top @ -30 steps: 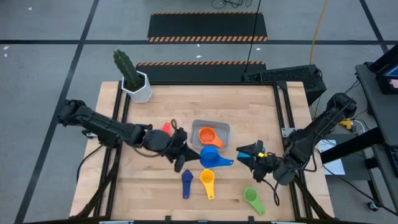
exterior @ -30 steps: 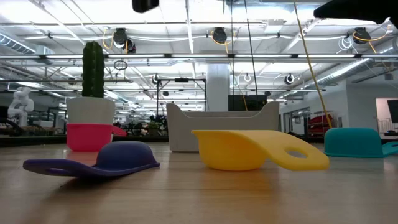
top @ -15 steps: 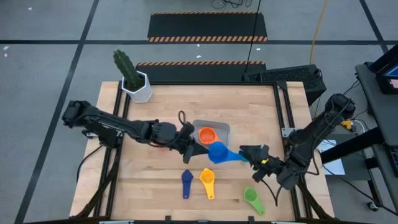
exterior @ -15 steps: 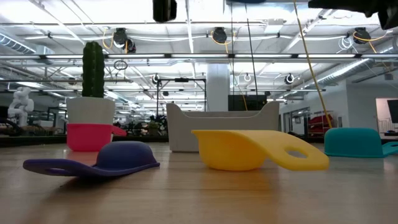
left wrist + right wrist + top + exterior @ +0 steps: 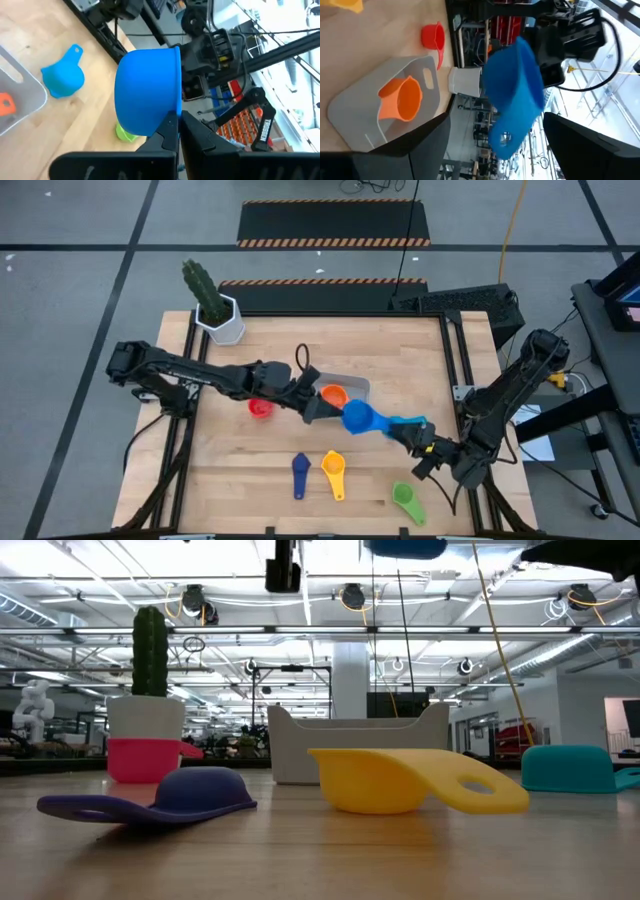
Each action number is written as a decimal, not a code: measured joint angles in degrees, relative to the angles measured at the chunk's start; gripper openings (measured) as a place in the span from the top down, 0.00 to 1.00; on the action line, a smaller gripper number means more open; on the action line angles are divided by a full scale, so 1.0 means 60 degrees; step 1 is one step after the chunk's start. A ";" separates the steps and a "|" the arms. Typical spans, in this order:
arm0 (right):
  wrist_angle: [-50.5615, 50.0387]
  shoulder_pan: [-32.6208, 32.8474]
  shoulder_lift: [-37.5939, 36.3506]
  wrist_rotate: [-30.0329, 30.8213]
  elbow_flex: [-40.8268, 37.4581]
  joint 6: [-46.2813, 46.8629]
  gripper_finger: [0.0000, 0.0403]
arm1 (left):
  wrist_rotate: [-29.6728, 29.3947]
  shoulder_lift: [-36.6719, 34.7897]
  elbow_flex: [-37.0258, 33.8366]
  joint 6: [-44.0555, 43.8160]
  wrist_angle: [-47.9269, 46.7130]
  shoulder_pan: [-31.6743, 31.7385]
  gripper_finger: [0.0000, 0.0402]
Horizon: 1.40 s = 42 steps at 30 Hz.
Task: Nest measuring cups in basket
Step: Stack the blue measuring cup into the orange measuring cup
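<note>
My left gripper (image 5: 322, 411) reaches in from the table's left and is shut on the blue cup (image 5: 358, 417), held in the air just right of the basket (image 5: 357, 387). The orange cup (image 5: 333, 395) sits in the basket. My right gripper (image 5: 424, 444) is open, well above the table, just beyond the light blue cup (image 5: 406, 423). That cup rests mouth down (image 5: 62, 80). On the wood lie the red cup (image 5: 260, 408), the navy cup (image 5: 300, 472), the yellow cup (image 5: 333, 470) and the green cup (image 5: 405, 498). My left gripper pinches the blue cup's bowl at its rim (image 5: 177, 102), the wall passing between the two fingers (image 5: 168, 131). The fingers come roughly level from the table's left. The cup is lifted clear and tilted, its handle (image 5: 504, 136) on the side away from the fingers.
A white hexagonal pot with a cactus (image 5: 222, 320) stands at the far left corner. Black frame rails (image 5: 457, 360) run along both table sides. Bare wood lies left of the red cup and along the far edge.
My left gripper has carried the blue cup toward the table's right and far edge, from beside the navy cup to beside the basket, uncovering the red cup. My right gripper has barely moved, staying near the light blue cup.
</note>
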 joint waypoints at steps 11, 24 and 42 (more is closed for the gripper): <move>0.0474 -0.0223 -0.0004 -0.0272 -0.0053 -0.0393 0.22 | 0.1400 0.0557 -0.0001 -0.1260 0.0129 0.0389 0.99; 0.0465 -0.0225 -0.0004 -0.0292 -0.0055 -0.0314 0.44 | 0.2125 0.1092 0.0014 -0.2109 0.0594 0.0957 0.99; 0.0396 -0.0208 -0.0015 -0.0400 -0.0177 -0.0305 0.97 | 0.1686 0.1130 -0.0003 -0.1718 0.0714 0.0963 0.99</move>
